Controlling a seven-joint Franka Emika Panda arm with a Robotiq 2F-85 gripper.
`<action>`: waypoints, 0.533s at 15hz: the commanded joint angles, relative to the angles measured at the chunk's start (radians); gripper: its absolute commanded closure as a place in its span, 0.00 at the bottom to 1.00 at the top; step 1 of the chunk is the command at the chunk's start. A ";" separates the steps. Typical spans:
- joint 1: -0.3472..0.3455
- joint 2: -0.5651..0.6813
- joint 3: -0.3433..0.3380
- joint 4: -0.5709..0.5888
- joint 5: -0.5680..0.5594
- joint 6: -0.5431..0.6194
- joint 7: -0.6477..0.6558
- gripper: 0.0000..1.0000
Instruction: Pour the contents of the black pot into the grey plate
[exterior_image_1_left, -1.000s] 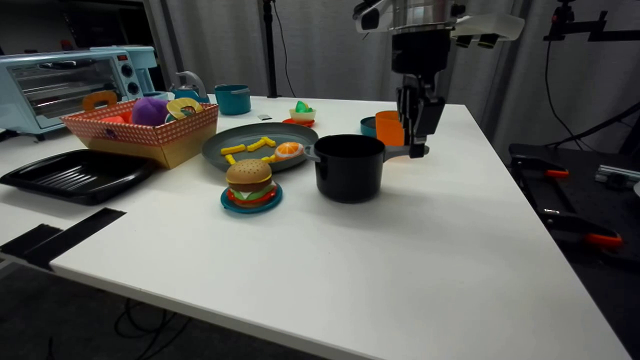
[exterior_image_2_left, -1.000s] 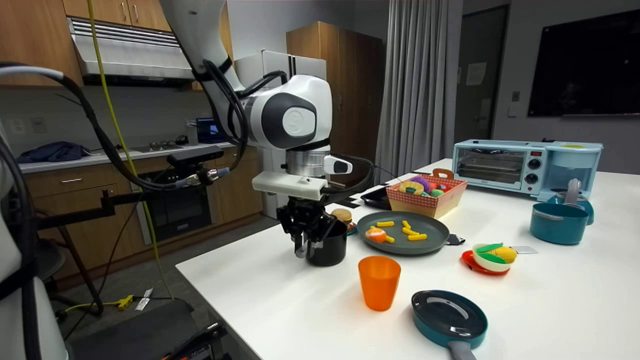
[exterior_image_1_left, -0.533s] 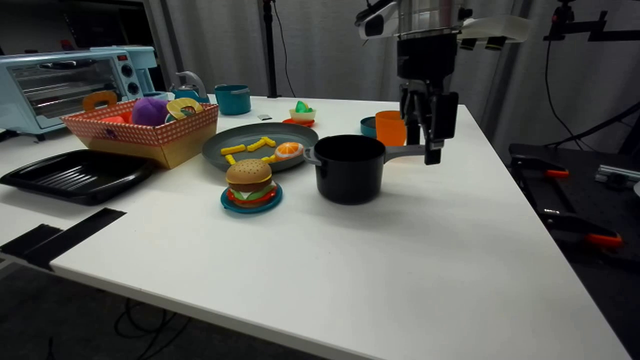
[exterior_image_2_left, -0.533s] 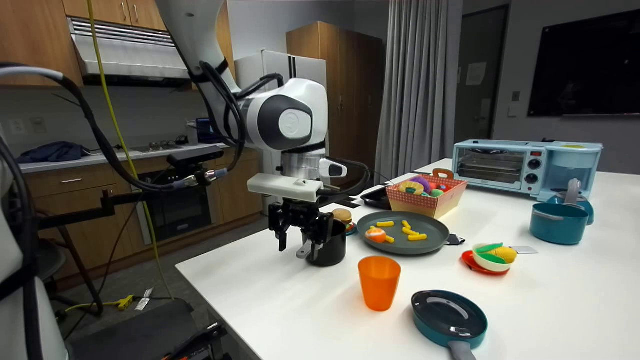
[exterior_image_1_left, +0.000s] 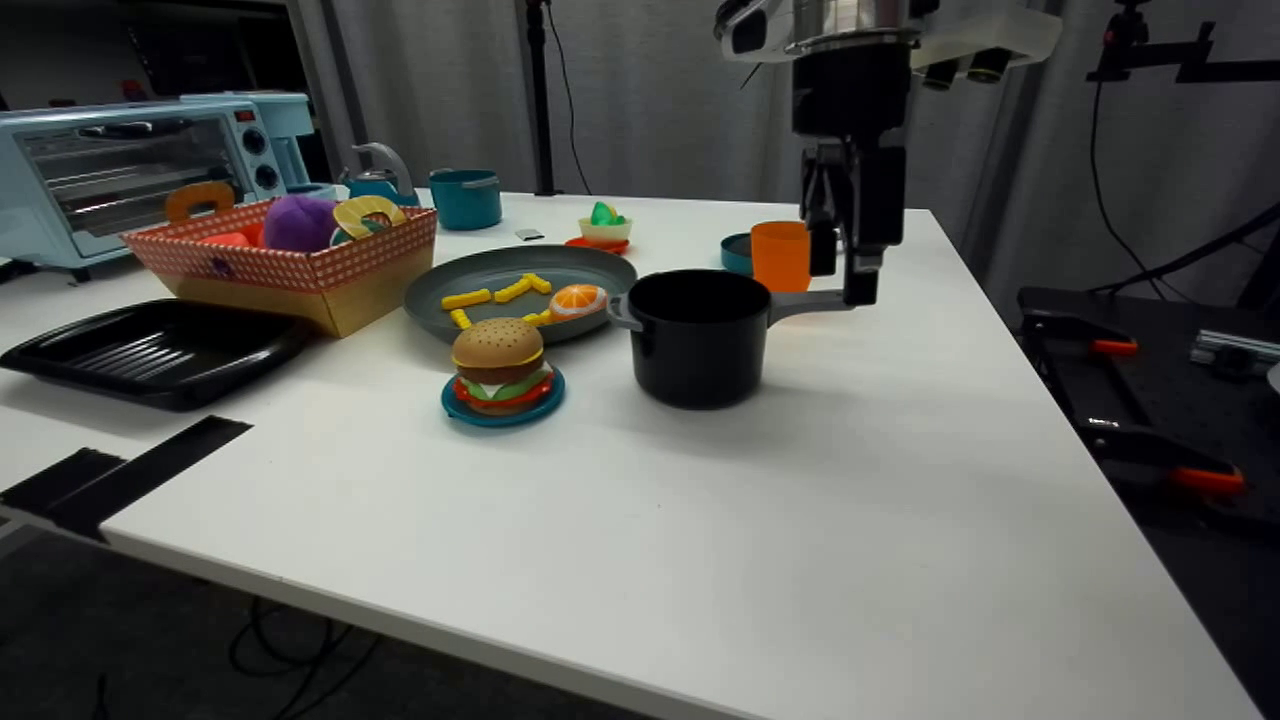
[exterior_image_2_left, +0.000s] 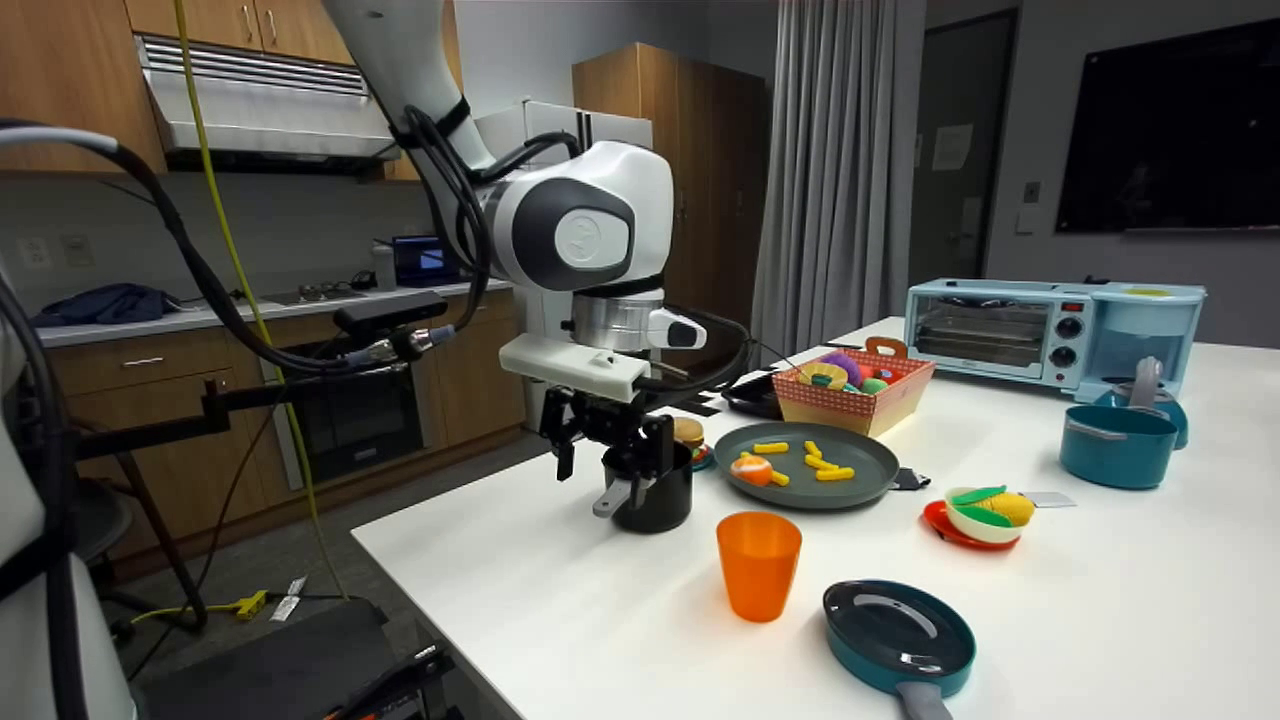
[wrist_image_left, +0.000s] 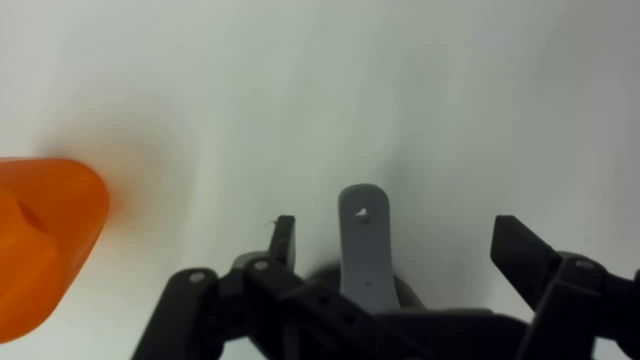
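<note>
Wrist cam close above pot handle (wrist_image_left: 367, 250); ext. views: same table (exterior_image_1_left: 700, 540), diff. sides.

On the white counter (exterior_image_1_left: 700, 560) we see a burger (exterior_image_1_left: 498, 350) on a small teal dish (exterior_image_1_left: 555, 395), a black tray (exterior_image_1_left: 150, 350) near a checked basket (exterior_image_1_left: 385, 290), and a light-blue toaster oven (exterior_image_2_left: 990, 325). We also find an orange cup (exterior_image_2_left: 758, 570) standing upright near a teal frying pan (exterior_image_2_left: 900, 630), and a cream bowl (exterior_image_2_left: 988, 532) on a red dish (exterior_image_2_left: 937, 518).

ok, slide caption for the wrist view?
Open gripper, black pot's grey handle showing between its jaws; orange cup at frame left.
</note>
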 joint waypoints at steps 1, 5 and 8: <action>0.000 -0.129 -0.037 -0.039 0.050 -0.071 0.004 0.00; 0.000 -0.239 -0.068 -0.068 -0.034 -0.124 0.095 0.00; 0.017 -0.369 -0.039 -0.113 -0.103 -0.203 0.217 0.00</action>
